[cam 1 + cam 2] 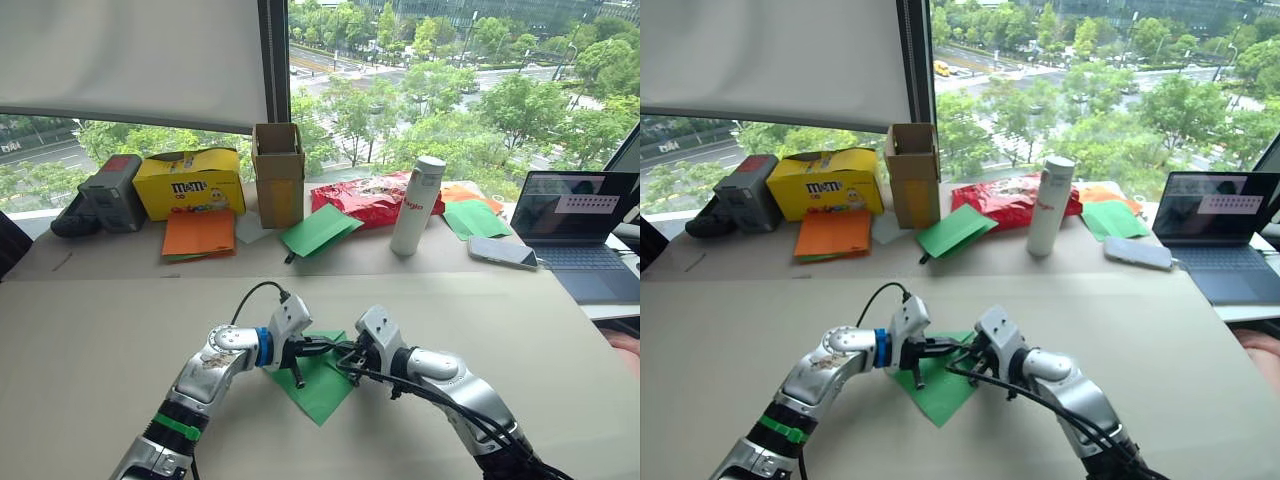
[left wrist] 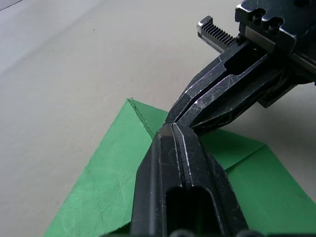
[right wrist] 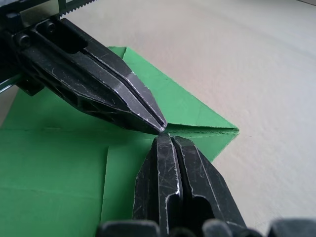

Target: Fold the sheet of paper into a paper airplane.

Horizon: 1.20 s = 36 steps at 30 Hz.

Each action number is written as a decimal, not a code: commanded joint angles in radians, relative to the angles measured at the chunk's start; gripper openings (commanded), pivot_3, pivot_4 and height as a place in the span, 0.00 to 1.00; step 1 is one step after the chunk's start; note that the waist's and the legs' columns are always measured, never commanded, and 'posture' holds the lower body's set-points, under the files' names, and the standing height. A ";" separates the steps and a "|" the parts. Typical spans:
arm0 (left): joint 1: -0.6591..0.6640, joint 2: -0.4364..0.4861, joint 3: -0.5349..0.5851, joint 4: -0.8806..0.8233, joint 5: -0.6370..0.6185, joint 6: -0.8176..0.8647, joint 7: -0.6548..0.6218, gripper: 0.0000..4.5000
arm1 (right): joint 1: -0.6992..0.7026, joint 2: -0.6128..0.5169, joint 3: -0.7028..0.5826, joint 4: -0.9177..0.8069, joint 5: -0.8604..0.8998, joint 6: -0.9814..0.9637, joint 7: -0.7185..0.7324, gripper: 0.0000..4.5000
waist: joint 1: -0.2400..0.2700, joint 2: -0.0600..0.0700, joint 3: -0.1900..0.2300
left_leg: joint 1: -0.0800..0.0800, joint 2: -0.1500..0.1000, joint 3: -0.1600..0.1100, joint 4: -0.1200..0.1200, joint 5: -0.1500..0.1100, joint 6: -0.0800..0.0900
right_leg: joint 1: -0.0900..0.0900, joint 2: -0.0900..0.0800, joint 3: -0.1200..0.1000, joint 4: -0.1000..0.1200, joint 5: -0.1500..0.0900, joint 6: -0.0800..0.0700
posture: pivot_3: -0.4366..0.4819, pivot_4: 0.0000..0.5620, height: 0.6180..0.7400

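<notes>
Left gripper [image 2: 171, 129] and right gripper [image 3: 163, 134] both closed tight, tips meeting nose to nose on the partly folded green sheet of paper [image 1: 322, 385] lying flat on the beige table [image 1: 100, 340].

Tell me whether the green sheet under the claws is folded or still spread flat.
Partly folded: the sheet of paper shows a flap edge and overlapping layers, with a pointed corner.

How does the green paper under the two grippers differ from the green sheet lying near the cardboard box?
The sheet of paper lies on the near part of the table, under the left gripper and right gripper; the other green sheet lies at the far edge, untouched. The near one shows folded flaps and creases; the far one looks folded too. Both are bright green.
</notes>
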<state>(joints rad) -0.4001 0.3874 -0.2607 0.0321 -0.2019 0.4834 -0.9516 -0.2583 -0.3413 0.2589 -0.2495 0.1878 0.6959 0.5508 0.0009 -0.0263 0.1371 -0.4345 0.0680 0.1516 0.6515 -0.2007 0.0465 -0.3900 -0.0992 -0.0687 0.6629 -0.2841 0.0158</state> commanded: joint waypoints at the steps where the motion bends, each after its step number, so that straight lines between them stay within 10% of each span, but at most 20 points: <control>1: 0.004 0.000 -0.009 -0.009 -0.003 -0.005 -0.001 0.01 | 0.012 0.002 -0.053 0.005 0.021 0.039 -0.023 0.00 | 0.000 0.000 0.000 | 0.000 0.000 0.000 0.000 0.000 0.000 | 0.000 0.000 0.000 0.000 0.000 0.000 | 0.48 0.27 0.99; 36: -0.065 0.011 -0.073 0.123 0.031 -0.052 -0.057 0.01 | 0.111 -0.164 0.147 -0.093 -0.135 -0.122 0.073 0.00 | -0.003 0.000 -0.001 | 0.002 0.000 -0.001 -0.002 -0.002 0.002 | 0.002 0.000 0.000 -0.002 0.000 0.000 | 0.48 0.27 0.99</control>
<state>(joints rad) -0.4630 0.3966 -0.3173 0.1384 -0.1886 0.4226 -1.0040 -0.1750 -0.4973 0.3495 -0.3538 0.0675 0.5676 0.6067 -0.0016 -0.0260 0.1357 -0.4321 0.0683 0.1510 0.6499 -0.2023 0.0489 -0.3884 -0.0990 -0.0686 0.6610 -0.2845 0.0157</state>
